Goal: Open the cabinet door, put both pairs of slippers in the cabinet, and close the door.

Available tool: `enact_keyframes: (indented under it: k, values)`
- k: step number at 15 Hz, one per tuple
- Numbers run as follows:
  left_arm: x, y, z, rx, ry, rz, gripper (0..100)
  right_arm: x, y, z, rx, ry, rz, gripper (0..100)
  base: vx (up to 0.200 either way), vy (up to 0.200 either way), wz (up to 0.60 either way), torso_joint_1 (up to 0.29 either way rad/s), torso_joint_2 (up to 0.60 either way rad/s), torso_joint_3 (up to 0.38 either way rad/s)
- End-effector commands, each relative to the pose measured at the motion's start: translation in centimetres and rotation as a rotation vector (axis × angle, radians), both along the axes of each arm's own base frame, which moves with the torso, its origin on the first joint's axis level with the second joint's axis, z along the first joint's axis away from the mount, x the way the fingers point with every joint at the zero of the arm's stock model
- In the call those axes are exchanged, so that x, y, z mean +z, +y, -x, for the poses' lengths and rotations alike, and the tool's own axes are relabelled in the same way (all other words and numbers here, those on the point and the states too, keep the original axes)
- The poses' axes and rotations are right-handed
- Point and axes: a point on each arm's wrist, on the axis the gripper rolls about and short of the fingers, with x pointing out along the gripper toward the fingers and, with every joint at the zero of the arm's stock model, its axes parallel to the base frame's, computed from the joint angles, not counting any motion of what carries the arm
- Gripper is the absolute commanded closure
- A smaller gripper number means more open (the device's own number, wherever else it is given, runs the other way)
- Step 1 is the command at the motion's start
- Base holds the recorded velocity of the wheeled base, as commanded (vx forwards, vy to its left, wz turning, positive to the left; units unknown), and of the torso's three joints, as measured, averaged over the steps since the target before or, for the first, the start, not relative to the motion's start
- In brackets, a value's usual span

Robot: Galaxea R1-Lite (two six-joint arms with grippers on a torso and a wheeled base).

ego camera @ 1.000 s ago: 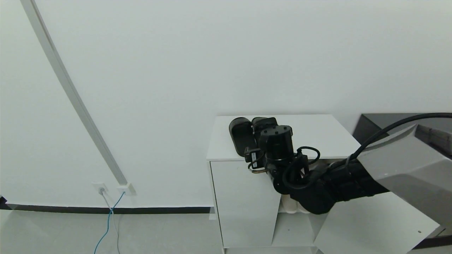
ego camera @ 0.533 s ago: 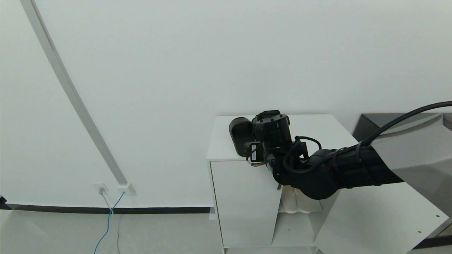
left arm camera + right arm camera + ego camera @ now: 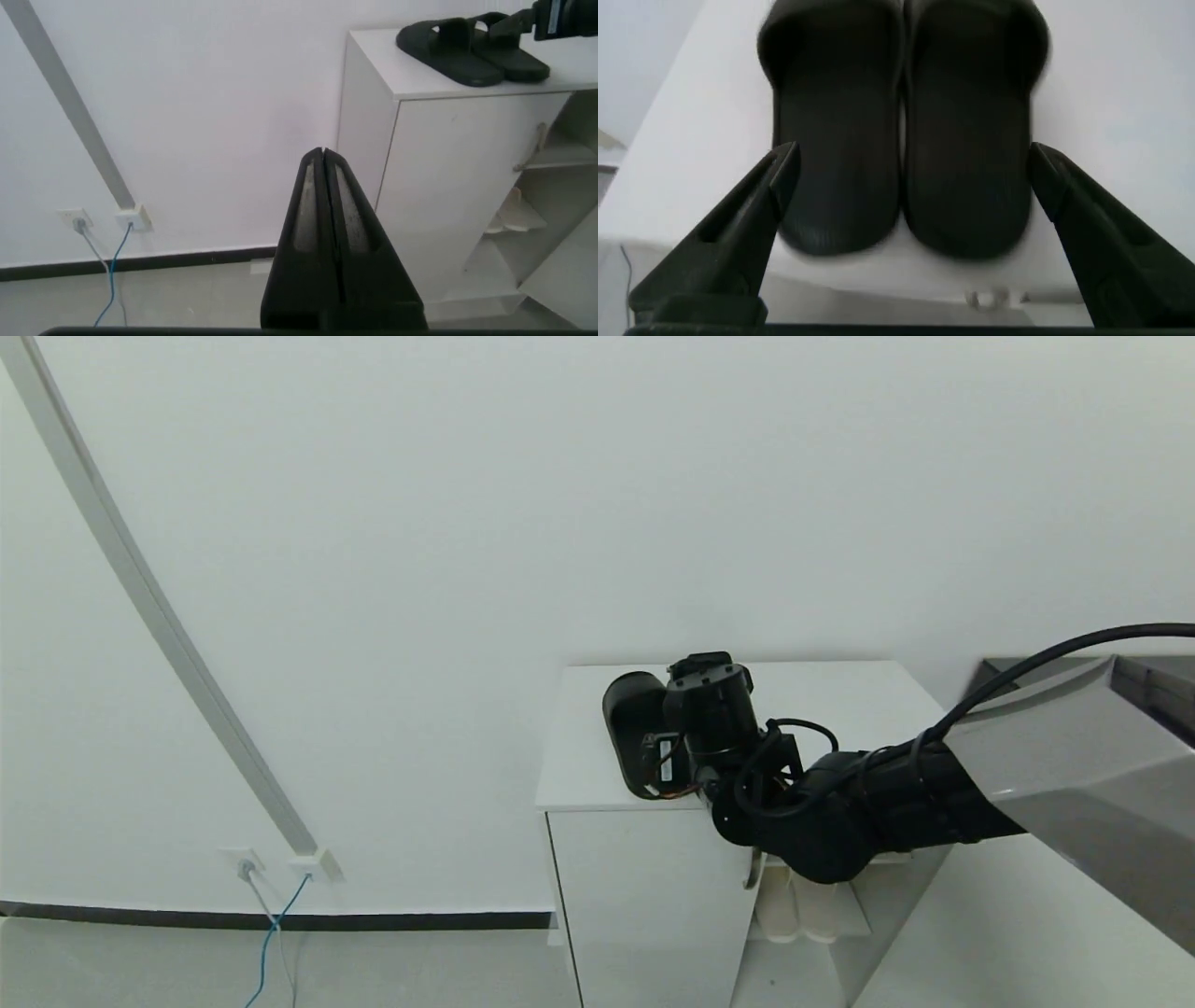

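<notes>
Grasp step: your right gripper (image 3: 910, 163) straddles the black slippers (image 3: 840, 140), jaws apart; left gripper (image 3: 322, 215) pressed together; next, squeeze and lift.

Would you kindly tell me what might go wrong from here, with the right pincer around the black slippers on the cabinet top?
1. The open right pincer straddles both black slippers, which lie near the front edge of the cabinet top; a poor squeeze may catch one and knock the other off.
2. The open door lies below the arm, so lowering might hit it.
3. White slippers sit inside and could be shoved.
</notes>
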Motion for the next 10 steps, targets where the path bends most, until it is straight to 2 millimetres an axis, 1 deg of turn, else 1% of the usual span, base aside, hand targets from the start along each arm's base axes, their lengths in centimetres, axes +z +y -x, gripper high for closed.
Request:
enact_keyframes:
  k: [1,4,8,9,10]
  values:
    - [0.0,0.0,0.0,0.002,0.001,0.003,100,-2.1,0.4,-0.8,-0.004,0.016,0.016,0,0.000,0.000,0.00,0.000,0.00,0.000]
    - [0.0,0.0,0.0,0.002,0.001,0.003,100,-3.8,0.5,-2.5,-0.023,0.008,0.011,0,0.000,0.000,0.00,0.000,0.00,0.000]
    - [0.0,0.0,0.0,0.002,0.001,0.003,100,-4.6,0.7,-5.0,-0.011,-0.006,-0.018,0,0.000,0.000,0.00,0.000,0.00,0.000]
    - [0.0,0.0,0.0,0.002,0.001,0.003,100,-4.9,0.9,-6.2,-0.020,-0.026,-0.026,0,0.000,0.000,0.00,0.000,0.00,0.000]
    - [0.0,0.0,0.0,0.002,0.001,0.003,100,-5.1,0.9,-6.9,-0.025,-0.039,-0.021,0,0.000,0.000,0.00,0.000,0.00,0.000]
